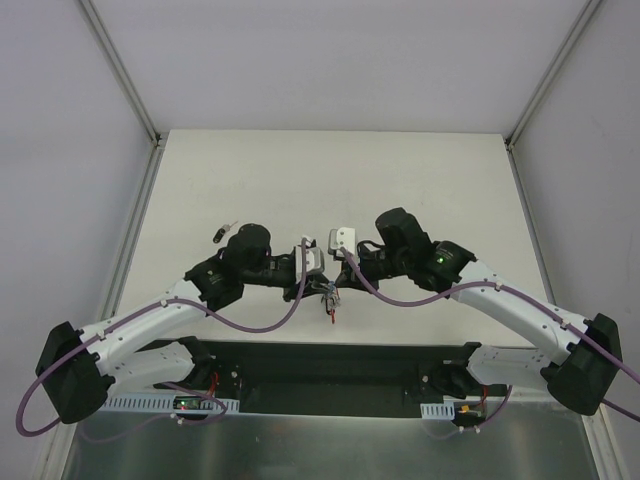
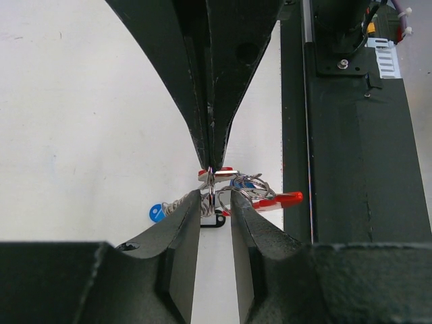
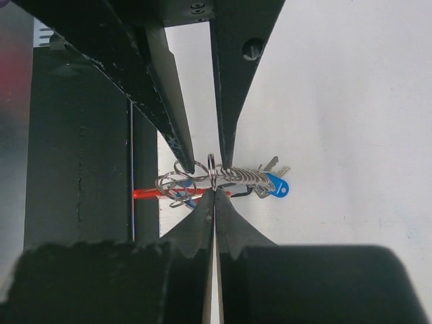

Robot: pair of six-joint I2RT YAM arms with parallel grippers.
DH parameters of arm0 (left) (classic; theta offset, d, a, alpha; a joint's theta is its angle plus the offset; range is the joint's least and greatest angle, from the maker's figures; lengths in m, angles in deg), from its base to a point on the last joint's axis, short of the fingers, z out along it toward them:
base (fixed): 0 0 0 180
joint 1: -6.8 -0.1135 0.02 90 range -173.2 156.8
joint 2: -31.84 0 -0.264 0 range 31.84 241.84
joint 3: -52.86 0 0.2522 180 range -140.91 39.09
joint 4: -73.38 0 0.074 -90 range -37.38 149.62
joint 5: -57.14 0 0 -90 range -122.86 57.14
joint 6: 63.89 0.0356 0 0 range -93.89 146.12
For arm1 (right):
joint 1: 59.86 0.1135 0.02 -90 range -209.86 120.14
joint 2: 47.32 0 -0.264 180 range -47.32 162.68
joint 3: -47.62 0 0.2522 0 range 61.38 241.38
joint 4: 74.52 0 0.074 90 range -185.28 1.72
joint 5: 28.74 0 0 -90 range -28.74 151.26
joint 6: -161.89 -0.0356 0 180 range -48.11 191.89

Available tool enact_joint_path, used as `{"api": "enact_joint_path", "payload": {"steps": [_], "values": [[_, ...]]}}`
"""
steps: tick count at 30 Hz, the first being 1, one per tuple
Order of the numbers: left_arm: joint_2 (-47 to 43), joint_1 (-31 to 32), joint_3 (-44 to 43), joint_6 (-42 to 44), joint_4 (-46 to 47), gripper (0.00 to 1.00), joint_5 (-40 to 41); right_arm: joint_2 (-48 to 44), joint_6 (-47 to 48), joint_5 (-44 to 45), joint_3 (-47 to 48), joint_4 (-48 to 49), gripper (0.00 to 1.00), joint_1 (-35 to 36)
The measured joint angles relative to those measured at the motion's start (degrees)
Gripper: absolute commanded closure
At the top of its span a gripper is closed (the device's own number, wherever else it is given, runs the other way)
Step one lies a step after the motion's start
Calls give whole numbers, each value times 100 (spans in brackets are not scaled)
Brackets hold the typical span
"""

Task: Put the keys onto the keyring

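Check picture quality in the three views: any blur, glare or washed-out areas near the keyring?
Top view: even light and sharp, but the keyring is tiny between dark arms. Left wrist view: table nearly washed out, near fingers dark with little detail, keyring sharp. Right wrist view: likewise, with small glints on its metal.

Keyring [image 3: 211, 165] shiny metal; blue key head [image 3: 277, 187] glossy plastic; table [image 1: 400, 180] matt white.

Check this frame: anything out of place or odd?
Black key lies alone on the table, well left of the keyring pinched by the right gripper. It is off the ring; nothing else stands out.
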Motion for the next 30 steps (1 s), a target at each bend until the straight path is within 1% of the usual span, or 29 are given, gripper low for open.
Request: {"api": "enact_joint_path", "payload": {"steps": [2, 4, 5, 14, 21, 25, 30], "values": [[24, 0, -22, 0, -2, 81, 0, 0, 0, 0, 0, -2, 99, 11], [57, 0, -55, -2, -4, 95, -4, 0, 2, 0, 0, -2, 99, 22], [76, 0, -74, 0, -2, 100, -4, 0, 4, 0, 0, -2, 99, 22], [28, 0, -92, 11, -15, 100, 50, -46, -15, 114, 0, 17, 99, 35], [-643, 2, -17, 15, -138, 100, 378, -289, -175, 348, -2, 310, 99, 76], [-839, 0, -13, 11, -208, 100, 522, -321, -284, 450, -31, 461, 99, 81], [-1075, 0, 118, -81, -426, 100, 616, -315, -468, 765, -334, 599, 99, -22]]}}
